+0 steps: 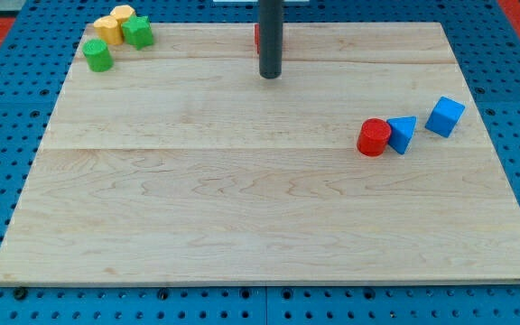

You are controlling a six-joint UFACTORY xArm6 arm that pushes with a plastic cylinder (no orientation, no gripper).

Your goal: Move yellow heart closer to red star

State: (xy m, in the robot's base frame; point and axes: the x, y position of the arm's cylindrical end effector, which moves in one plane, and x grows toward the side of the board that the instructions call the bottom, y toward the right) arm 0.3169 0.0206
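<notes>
My tip (270, 76) rests on the board at the view's top centre. A red block (256, 38), mostly hidden behind the rod, shows just left of it; its shape cannot be made out. Two yellow blocks sit together at the view's top left corner, one (107, 29) in front and one (123, 13) behind it; I cannot tell which is the heart. The tip is far to the right of both yellow blocks and just below the red block.
A green star-like block (137, 32) touches the yellow blocks on their right, and a green cylinder (97, 56) lies just below them. At the view's right stand a red cylinder (374, 137), a blue triangle (402, 134) and a blue cube (445, 116).
</notes>
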